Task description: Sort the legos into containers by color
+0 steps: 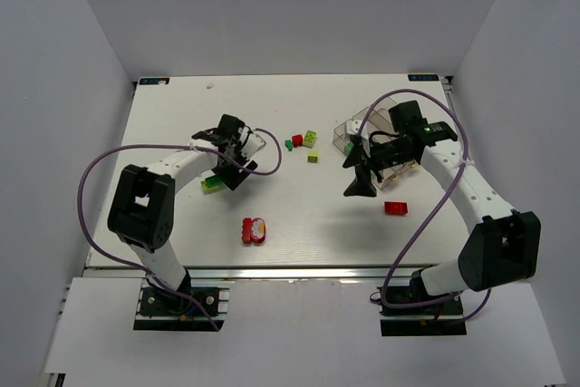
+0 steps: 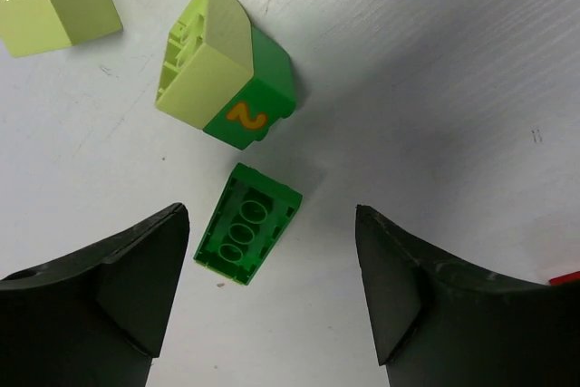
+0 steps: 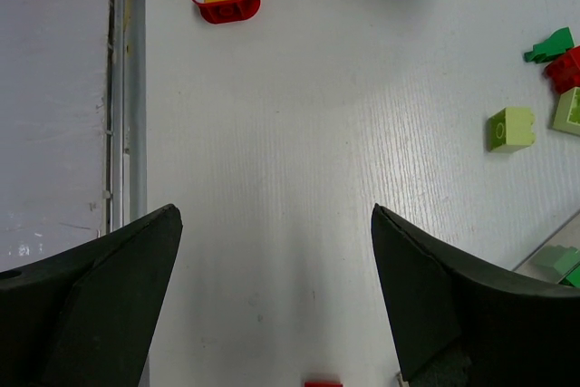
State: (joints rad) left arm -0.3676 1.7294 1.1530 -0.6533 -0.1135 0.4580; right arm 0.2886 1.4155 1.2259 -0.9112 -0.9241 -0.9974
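My left gripper (image 1: 234, 172) is open and hangs over a small group of bricks (image 1: 211, 183). In the left wrist view the left gripper (image 2: 272, 215) has an upside-down dark green brick (image 2: 246, 237) between its fingers, nearer the left one and untouched. Beyond it lie a joined yellow-green and green block marked "2" (image 2: 227, 70) and a pale yellow-green brick (image 2: 59, 14). My right gripper (image 1: 361, 188) is open and empty, in front of the clear tray (image 1: 358, 126). In the right wrist view the right gripper (image 3: 274, 210) is above bare table.
A red flower brick (image 1: 255, 229) lies near the front centre. A red brick (image 1: 395, 208) lies by the right gripper. Green (image 1: 290, 144), red (image 1: 297, 140) and yellow-green (image 1: 310, 139) bricks cluster mid-table, with one more yellow-green brick (image 1: 313, 158). The right arm hides part of the tray.
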